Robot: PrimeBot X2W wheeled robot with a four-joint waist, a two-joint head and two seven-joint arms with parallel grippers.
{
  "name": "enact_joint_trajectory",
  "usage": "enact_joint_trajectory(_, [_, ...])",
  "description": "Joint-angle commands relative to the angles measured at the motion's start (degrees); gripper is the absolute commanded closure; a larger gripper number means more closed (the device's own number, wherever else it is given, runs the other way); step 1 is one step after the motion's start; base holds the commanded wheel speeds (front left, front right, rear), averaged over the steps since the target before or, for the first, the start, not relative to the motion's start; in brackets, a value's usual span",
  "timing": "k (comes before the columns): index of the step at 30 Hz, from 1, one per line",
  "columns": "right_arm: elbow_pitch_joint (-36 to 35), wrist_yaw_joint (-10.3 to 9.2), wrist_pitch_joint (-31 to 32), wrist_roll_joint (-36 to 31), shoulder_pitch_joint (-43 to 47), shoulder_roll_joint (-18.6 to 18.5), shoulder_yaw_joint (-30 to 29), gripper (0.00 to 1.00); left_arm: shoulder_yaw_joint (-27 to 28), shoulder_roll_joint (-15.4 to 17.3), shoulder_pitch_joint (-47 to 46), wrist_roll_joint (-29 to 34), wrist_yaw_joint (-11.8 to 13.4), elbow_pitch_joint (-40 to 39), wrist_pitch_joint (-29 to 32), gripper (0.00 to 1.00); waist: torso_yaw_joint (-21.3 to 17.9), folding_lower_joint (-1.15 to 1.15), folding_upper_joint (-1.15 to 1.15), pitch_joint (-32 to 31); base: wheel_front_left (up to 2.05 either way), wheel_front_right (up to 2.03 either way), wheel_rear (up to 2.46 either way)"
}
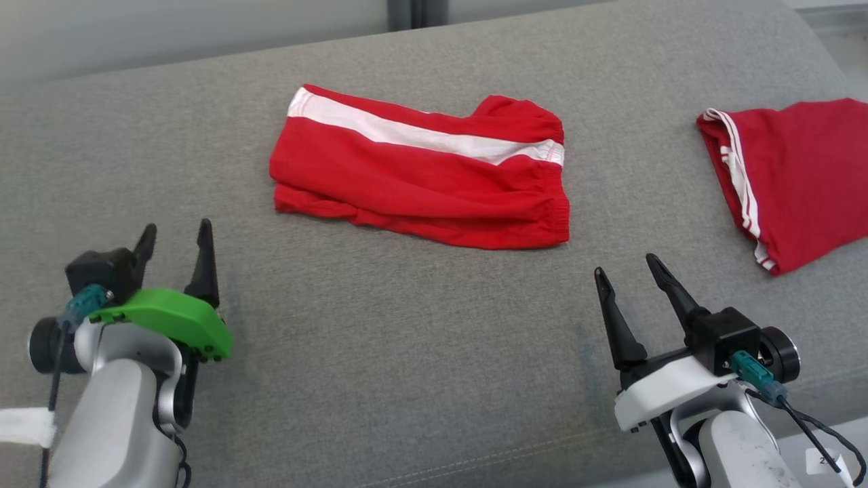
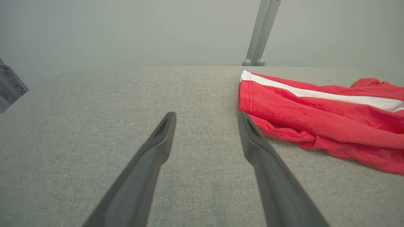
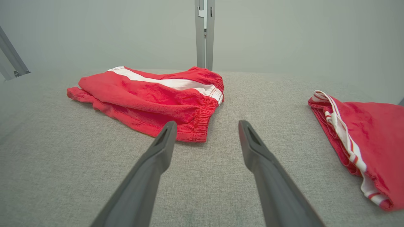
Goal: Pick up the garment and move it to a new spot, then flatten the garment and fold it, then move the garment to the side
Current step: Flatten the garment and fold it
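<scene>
Red shorts [image 1: 420, 169]: laid folded mid-surface [image 1: 407, 352], presumably for shared reach; left tool [image 1: 176, 228] and right tool [image 1: 625, 264] held wide, empty.

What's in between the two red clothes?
Nothing but bare grey cushion lies between the folded red shorts and the other red garment, as the head view shows.

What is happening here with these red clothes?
A two-armed robot is working on clothes laid on a grey fabric surface. A pair of red shorts with a white side stripe lies folded in the middle, and a second red garment with thin white stripes lies to its right. The left claw and right claw are both open, holding nothing, near the front edge.
</scene>
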Motion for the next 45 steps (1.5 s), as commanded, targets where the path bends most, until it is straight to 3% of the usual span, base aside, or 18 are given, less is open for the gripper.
enact_joint_trajectory(1, [-0.4, -0.06, -0.6, 0.3, -0.8, 0.0, 0.2, 0.0, 0.2, 0.9, -1.9, -0.2, -0.1, 0.7, 0.3, 0.0, -4.4, 0.0, 0.0, 4.3, 0.0, 0.0, 0.0])
enact_joint_trajectory(15, [1.3, -0.06, -3.3, 2.6, -3.5, 0.0, 2.7, 0.0, 0.5, 2.1, -15.0, -2.0, -0.5, 9.1, 6.5, 0.0, -11.3, 0.0, 0.0, 11.5, 0.0, 0.0, 0.0])
enact_joint_trajectory(28, [2.1, -0.06, -4.0, 2.7, -4.3, -0.1, 2.8, 0.0, -1.2, 2.0, -17.6, -1.2, 1.5, 14.7, 10.4, 0.0, -11.8, 0.0, 0.0, 13.2, 0.0, 0.0, 0.0])
enact_joint_trajectory(29, [2.2, -0.06, -4.1, 2.6, -4.4, 0.0, 2.6, 0.0, -1.6, 1.9, -17.6, -1.0, 1.3, 14.8, 10.6, 0.06, -11.6, 0.0, 0.0, 13.2, 0.0, 0.0, 0.0])
enact_joint_trajectory(32, [2.5, -0.06, -4.2, 2.4, -4.7, 0.0, 2.3, 0.0, -2.8, 1.3, -17.2, -0.6, 0.8, 15.0, 10.7, 1.0, -10.8, 0.0, 0.0, 12.9, 0.0, 0.0, 0.0])
enact_joint_trajectory(38, [3.0, -0.06, -4.3, 2.0, -5.0, -0.1, 2.7, 0.0, -3.6, 0.3, -15.3, -1.1, 0.2, 15.4, 9.5, 1.0, -9.5, 0.0, 0.0, 11.9, 0.0, 0.0, 0.0])
enact_joint_trajectory(45, [3.5, -0.06, -4.3, 1.1, -4.5, -0.1, 2.4, 0.0, -3.0, -1.8, -12.6, -2.5, 1.4, 14.1, 5.7, 1.0, -7.5, 0.0, 0.0, 9.1, 0.0, 0.0, 0.0])
